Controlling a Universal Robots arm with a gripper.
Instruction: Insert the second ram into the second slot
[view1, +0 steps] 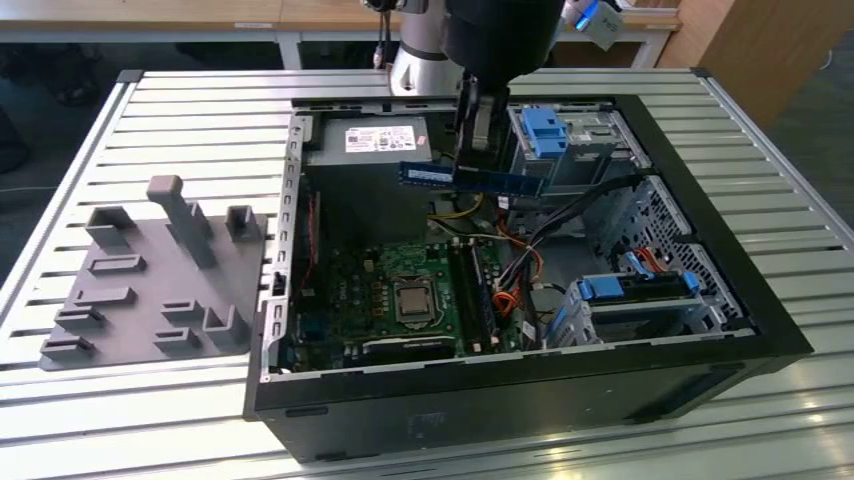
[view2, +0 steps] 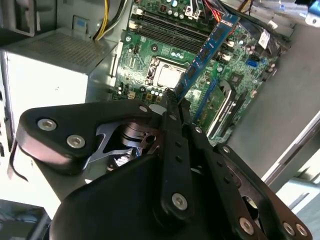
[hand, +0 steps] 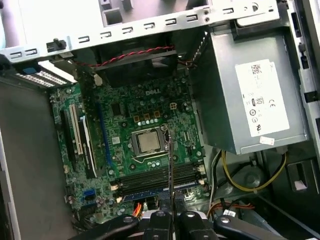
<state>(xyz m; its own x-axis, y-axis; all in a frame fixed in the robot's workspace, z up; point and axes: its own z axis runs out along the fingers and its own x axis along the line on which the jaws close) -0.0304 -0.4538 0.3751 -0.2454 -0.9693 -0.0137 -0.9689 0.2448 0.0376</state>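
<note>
We see the gripper (view2: 172, 102) closed to a narrow pinch on the second ram (view2: 207, 50). Its fingers press the two flat faces of the stick near mid-length. In the first wrist view the stick shows edge-on, a thin dark line running out from between the fingertips.

In the exterior view it hangs level, standing on its long edge, above the open computer case (view1: 767, 330) and well clear of everything inside. Below lies the motherboard (hand: 125, 115), with the processor socket (hand: 148, 142) near its middle. The memory slots (hand: 155, 177) run just beside that socket. The stick touches none of them and sits crosswise to their run. The grey power supply box (hand: 250, 95) fills a corner of the case beside the board.

We judge the stick light and stiff, but thin and fragile, with raised chips and a contact edge best left untouched. A hold on the faces at mid-length looks sound to us, since it leaves the lower edge and both ends free. The smooth faces could let the stick tilt or slip under a push, so the pinch wants to be firm without crushing.
</note>
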